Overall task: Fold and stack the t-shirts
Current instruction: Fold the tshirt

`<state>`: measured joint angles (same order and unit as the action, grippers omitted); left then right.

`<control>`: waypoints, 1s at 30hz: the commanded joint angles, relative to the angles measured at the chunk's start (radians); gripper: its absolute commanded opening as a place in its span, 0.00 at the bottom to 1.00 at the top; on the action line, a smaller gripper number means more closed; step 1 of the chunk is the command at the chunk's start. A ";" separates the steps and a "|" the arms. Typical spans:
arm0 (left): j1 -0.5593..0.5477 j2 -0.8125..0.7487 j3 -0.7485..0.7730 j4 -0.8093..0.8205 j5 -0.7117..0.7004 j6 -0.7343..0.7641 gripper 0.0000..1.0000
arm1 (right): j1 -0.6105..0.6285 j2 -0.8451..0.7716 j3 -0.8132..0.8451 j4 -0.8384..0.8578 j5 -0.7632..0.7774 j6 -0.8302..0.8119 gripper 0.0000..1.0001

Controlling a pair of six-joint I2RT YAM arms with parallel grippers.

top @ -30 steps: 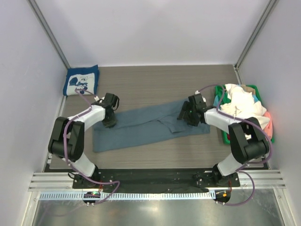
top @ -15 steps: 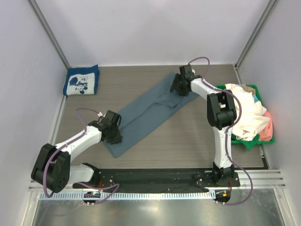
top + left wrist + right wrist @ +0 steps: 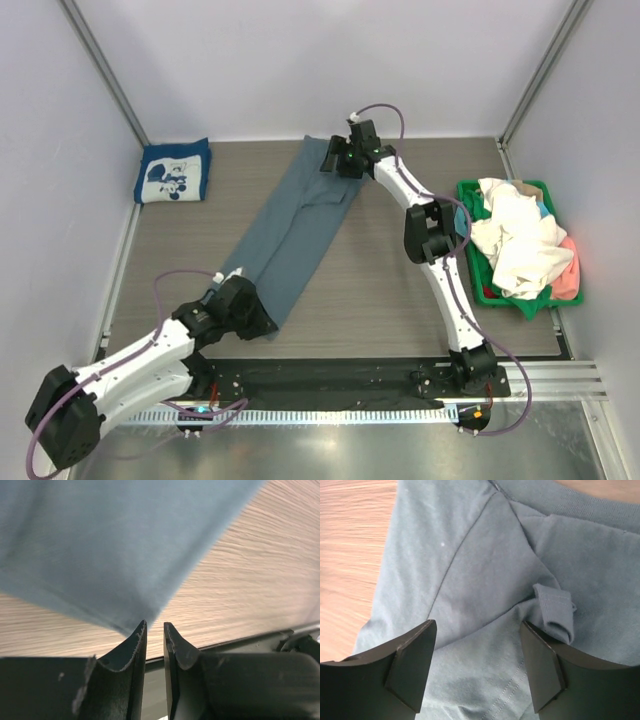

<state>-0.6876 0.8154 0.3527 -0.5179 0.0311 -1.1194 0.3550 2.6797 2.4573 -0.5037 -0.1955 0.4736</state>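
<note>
Left jaws slightly open at slate-blue t-shirt (image 3: 295, 225) corner, right jaws spread

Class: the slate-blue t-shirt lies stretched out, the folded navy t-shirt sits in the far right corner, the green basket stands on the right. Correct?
No. The top external view shows the navy t-shirt in the far left corner. The slate-blue t-shirt and green basket are as stated.
</note>
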 commanded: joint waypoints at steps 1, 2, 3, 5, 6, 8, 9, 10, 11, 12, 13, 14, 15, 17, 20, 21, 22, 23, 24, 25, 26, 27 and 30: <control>-0.080 0.031 0.011 0.122 0.007 -0.063 0.20 | 0.047 0.115 0.054 -0.023 -0.128 -0.021 0.75; -0.105 0.088 0.046 0.134 -0.002 -0.065 0.20 | 0.048 0.118 0.051 0.052 -0.154 -0.018 0.76; -0.130 0.111 0.066 0.154 -0.008 -0.062 0.20 | 0.052 0.130 0.052 0.095 -0.200 -0.016 0.78; -0.203 0.155 0.121 0.154 -0.025 -0.039 0.20 | 0.067 0.144 0.075 0.186 -0.237 -0.036 0.80; -0.217 0.177 0.171 0.145 -0.067 -0.031 0.20 | 0.071 0.149 0.122 0.192 -0.251 -0.070 0.80; -0.224 0.188 0.262 0.087 -0.085 0.013 0.24 | 0.082 0.114 0.153 0.198 -0.260 -0.087 0.83; -0.225 0.194 0.303 0.049 -0.139 0.032 0.26 | 0.085 0.086 0.144 0.211 -0.272 -0.075 0.83; -0.224 0.199 0.345 0.001 -0.173 0.091 0.33 | 0.093 0.004 0.126 0.243 -0.271 -0.070 0.84; -0.224 0.208 0.388 -0.108 -0.210 0.121 0.36 | 0.096 -0.038 0.076 0.258 -0.268 -0.067 0.84; -0.224 0.231 0.476 -0.163 -0.305 0.156 0.39 | 0.099 -0.081 0.050 0.269 -0.263 -0.067 0.85; -0.222 0.244 0.511 -0.209 -0.348 0.186 0.46 | 0.102 -0.169 0.025 0.272 -0.234 -0.073 0.85; -0.219 0.257 0.543 -0.288 -0.403 0.232 0.48 | 0.110 -0.210 -0.039 0.272 -0.217 -0.073 0.85; -0.208 0.266 0.566 -0.322 -0.442 0.245 0.49 | 0.111 -0.260 -0.082 0.271 -0.197 -0.072 0.86; -0.135 0.281 0.604 -0.370 -0.488 0.282 0.51 | 0.117 -0.398 -0.244 0.249 -0.104 -0.034 0.91; 0.058 0.280 0.572 -0.314 -0.390 0.322 0.52 | 0.124 -0.550 -0.471 0.148 -0.009 0.080 0.90; 0.160 0.281 0.556 -0.286 -0.341 0.358 0.52 | 0.131 -0.576 -0.525 0.121 -0.005 0.092 0.90; 0.201 0.287 0.546 -0.266 -0.312 0.366 0.52 | 0.131 -0.607 -0.579 0.075 0.001 0.106 0.90; 0.233 0.309 0.537 -0.234 -0.269 0.374 0.52 | 0.136 -0.659 -0.701 0.068 -0.005 0.135 0.90; 0.258 0.324 0.537 -0.219 -0.251 0.398 0.52 | 0.139 -0.690 -0.766 0.068 -0.022 0.146 0.88; 0.288 0.341 0.539 -0.209 -0.241 0.406 0.52 | 0.153 -0.716 -0.829 0.083 -0.033 0.158 0.85; 0.296 0.367 0.549 -0.203 -0.235 0.414 0.52 | 0.166 -0.740 -0.944 0.100 -0.041 0.166 0.82; 0.303 0.381 0.555 -0.202 -0.234 0.423 0.51 | 0.185 -0.770 -0.993 0.117 -0.062 0.183 0.80; 0.335 0.386 0.566 -0.208 -0.238 0.446 0.51 | 0.306 -0.845 -1.121 0.132 -0.061 0.201 0.79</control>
<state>-0.3763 1.2114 0.8959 -0.7490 -0.2359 -0.7319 0.5472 1.8538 1.4490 -0.3382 -0.2443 0.6147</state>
